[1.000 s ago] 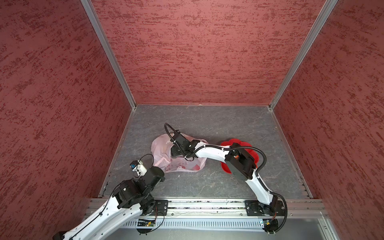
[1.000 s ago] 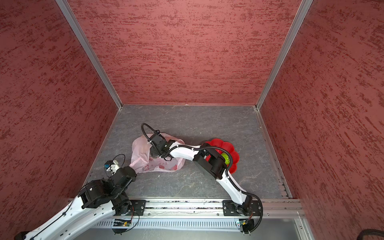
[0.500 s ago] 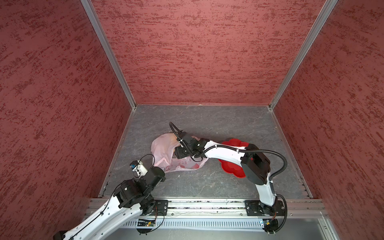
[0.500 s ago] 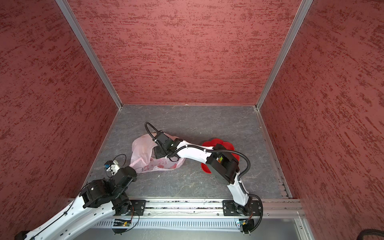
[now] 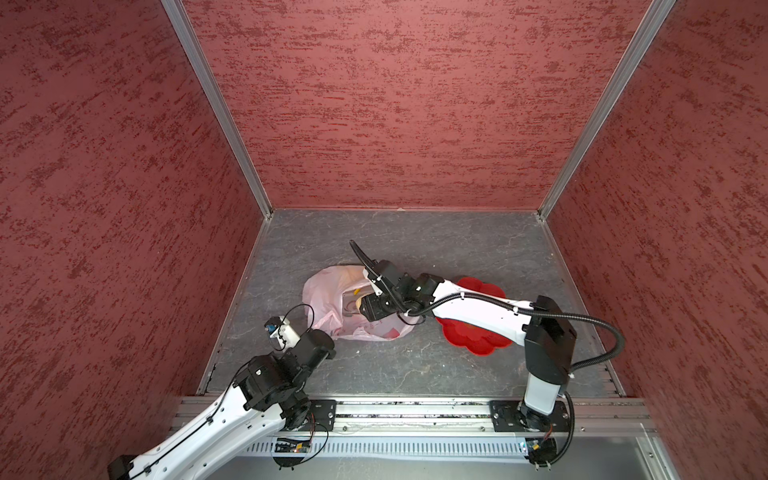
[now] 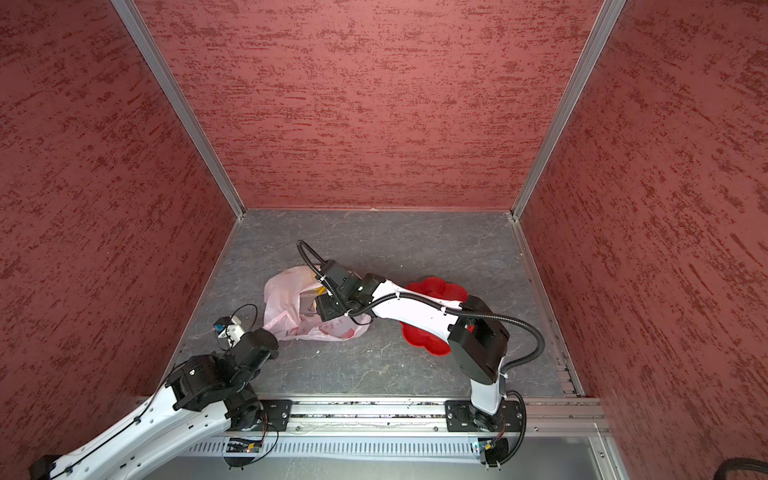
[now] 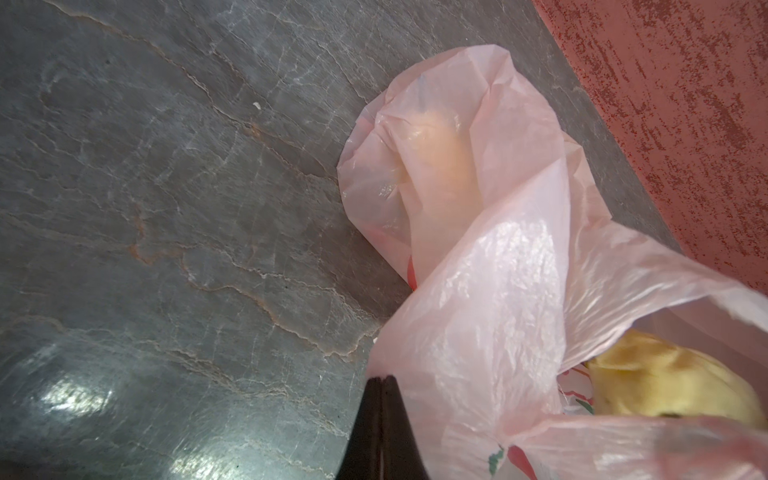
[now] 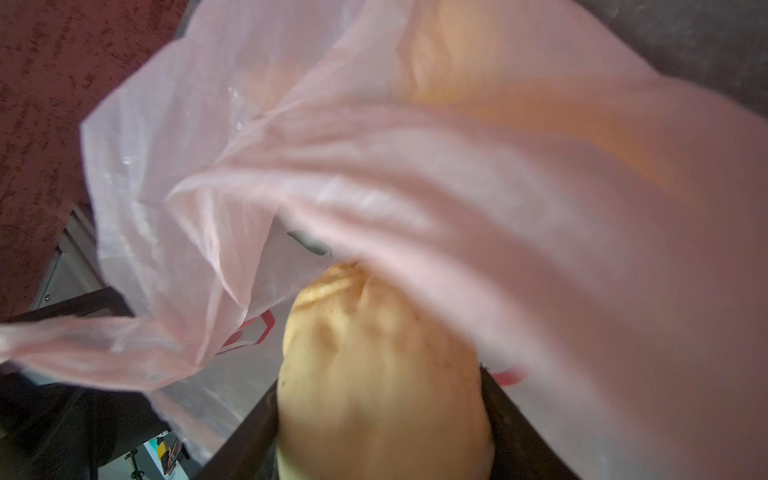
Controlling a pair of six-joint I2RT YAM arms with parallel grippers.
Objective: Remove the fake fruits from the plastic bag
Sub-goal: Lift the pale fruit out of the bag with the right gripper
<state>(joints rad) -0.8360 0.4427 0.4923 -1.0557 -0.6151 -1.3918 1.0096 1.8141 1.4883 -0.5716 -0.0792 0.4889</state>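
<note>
"Elbow of the right arm swung outward, baring more of the red plate (image 5: 473,343). And its tool?"

"The right gripper (image 8: 380,419) was clamped on a beige fruit (image 8: 365,353), just inside the mouth of the plastic bag (image 5: 328,291)."

"The other?"

"The left gripper (image 7: 380,386) was pinched together on the bag's edge, probably anchoring it and keeping the mouth open."

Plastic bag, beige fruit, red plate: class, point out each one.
plastic bag (image 5: 326,291): in a top view, pink side wall.
beige fruit (image 8: 382,374): right wrist view, middle of its skin.
red plate (image 5: 473,344): in a top view, bare part near its front rim.
</note>
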